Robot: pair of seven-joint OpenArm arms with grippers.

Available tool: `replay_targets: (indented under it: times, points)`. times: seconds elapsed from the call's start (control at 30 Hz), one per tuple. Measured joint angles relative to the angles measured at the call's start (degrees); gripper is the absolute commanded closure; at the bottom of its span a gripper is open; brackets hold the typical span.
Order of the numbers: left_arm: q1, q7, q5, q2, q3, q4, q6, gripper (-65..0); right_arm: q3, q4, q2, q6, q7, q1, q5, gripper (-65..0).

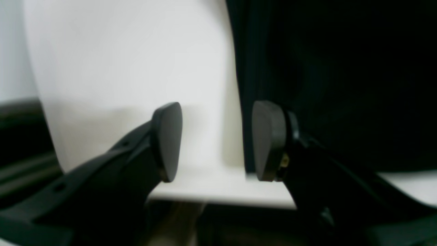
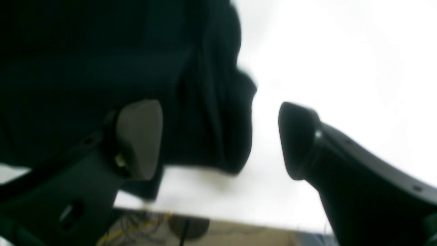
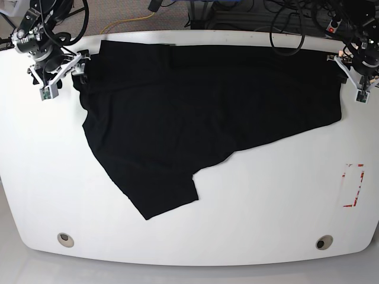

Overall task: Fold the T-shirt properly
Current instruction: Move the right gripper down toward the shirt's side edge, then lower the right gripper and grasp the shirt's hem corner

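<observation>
The black T-shirt (image 3: 195,112) lies spread on the white table (image 3: 266,195), reaching across the far half, with one flap hanging toward the near left (image 3: 166,195). My right gripper (image 3: 70,64) is at the shirt's far left corner; in the right wrist view it (image 2: 218,140) is open, with a bunched fold of the shirt (image 2: 211,102) between the fingers. My left gripper (image 3: 345,65) is at the shirt's far right edge; in the left wrist view it (image 1: 218,141) is open, one pad (image 1: 269,140) over the shirt's edge (image 1: 324,85) and the other over bare table.
A red-outlined rectangle (image 3: 353,185) is marked on the table near its right edge. Two round grommets (image 3: 65,238) (image 3: 323,242) sit near the front edge. Cables (image 3: 284,23) lie behind the table's far edge.
</observation>
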Motion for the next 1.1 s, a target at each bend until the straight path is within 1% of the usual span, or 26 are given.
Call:
replay_targets:
  times: [0.03, 0.1, 0.17, 0.27, 0.37, 0.5, 0.6, 0.67, 0.8, 0.87, 1.03, 1.1]
  points:
    - [-0.4, -0.3, -2.2, -0.1, -0.9, 0.5, 0.0, -30.7, -0.3, -0.3, 0.2, 0.0, -0.2, 1.5, 0.0, -50.9]
    - [-1.2, -0.5, -4.5, -0.1, -2.5, 0.6, 0.0, -30.7, -0.6, -1.7, 0.3, -0.2, -0.2, 4.8, 0.2, -50.9]
    - [-2.3, 0.4, -4.5, 0.2, -4.0, 0.6, 0.0, -30.7, -1.9, -3.7, 0.7, -0.9, -0.2, 7.8, -0.5, -50.9]
    - [-5.0, 0.3, -4.1, 0.2, -5.7, 0.6, 0.1, -30.7, -5.9, -6.3, 1.9, -0.5, -0.3, 12.4, -2.7, -50.9]
    - [-6.8, 0.1, -4.5, 0.2, -6.8, 0.6, 0.1, -30.7, -9.3, -10.3, 2.7, -0.6, 0.0, 17.7, -6.9, -50.9]
    - [-7.8, 0.1, -3.3, 0.2, -7.2, 0.5, 0.1, -30.7, -12.7, -16.7, 2.8, 0.0, -0.2, 24.3, -11.1, -50.9]
    - [-8.0, 0.1, 0.2, 0.3, -7.1, 0.5, 0.0, -30.7, -15.0, -23.6, 2.7, 0.2, 0.3, 30.8, -12.4, -50.9]
    - [-8.0, 0.2, 0.8, 0.3, -7.2, 0.4, 0.0, -30.7, -15.6, -28.8, 2.7, 0.2, 0.6, 35.4, -14.7, -50.9]
    - [-8.0, 0.1, 0.6, 0.5, -7.1, 0.4, 0.0, -30.7, -15.9, -39.5, 2.9, 0.2, 6.2, 43.0, -16.8, -50.9]
    - [-8.0, 0.2, 0.8, 0.5, -7.2, 0.3, 0.0, -30.7, -18.1, -46.4, 3.1, -0.4, 9.2, 46.6, -20.0, -50.9]
    - [-8.0, 0.1, 0.6, 0.5, -7.1, 0.3, 0.0, -30.7, -22.1, -61.4, 3.3, 0.1, 21.0, 52.4, -22.1, -50.9]
    - [-8.0, 0.1, 0.7, 0.5, -7.1, 0.3, 0.0, -30.7, -23.3, -67.6, 4.3, 0.2, 25.5, 54.4, -22.1, -50.9]
